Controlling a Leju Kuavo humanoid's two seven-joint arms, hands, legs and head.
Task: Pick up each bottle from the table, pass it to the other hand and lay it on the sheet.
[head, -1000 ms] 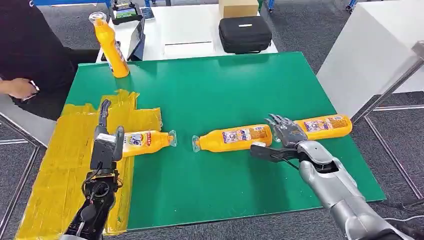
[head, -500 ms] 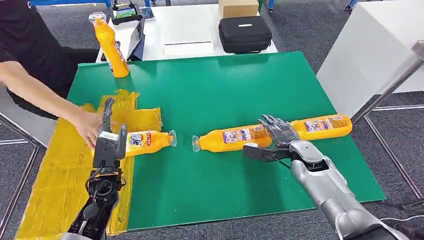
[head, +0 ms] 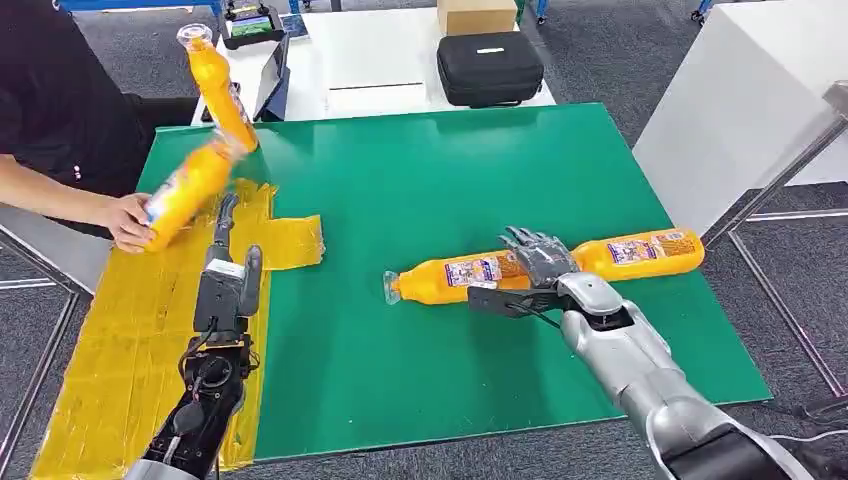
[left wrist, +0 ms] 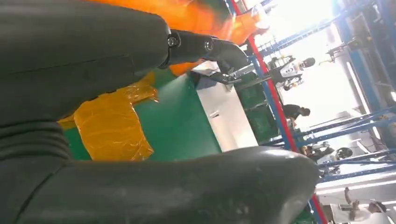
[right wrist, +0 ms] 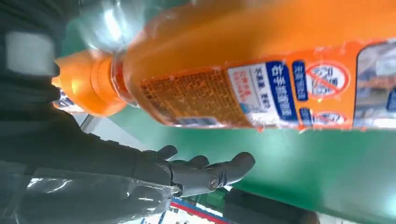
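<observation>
A person's hand [head: 128, 220] at 9 o'clock, over the left edge of the worktop [head: 430, 180], holds a tilted orange bottle [head: 188, 190] above the yellow sheet [head: 150, 300]. Behind it, at 11 o'clock, 1 upright bottle [head: 222, 95] stands on the far left corner of the green worktop. The sheet lies crumpled along the left side, from 9 to 7 o'clock. The robot's left hand [head: 225, 280] hangs over the sheet's right edge, fingers straight and apart, holding nothing; the left wrist view shows its dark fingers [left wrist: 205, 46] spread with orange just beyond them.

Near the centre, a lying bottle [head: 460, 275] rests on the green surface, its cap toward 9 o'clock. The right hand [head: 535, 270] is at that bottle's base end, fingers spread over it and thumb underneath, not yet closed on it; in the right wrist view the fingers [right wrist: 205, 170] are extended just beside the label. At 3 o'clock a second lying bottle [head: 645, 250] rests near the right edge, just beside the right hand.

Beyond the worktop, at 12 o'clock, a black case [head: 490, 68] sits on a white table [head: 380, 50].
</observation>
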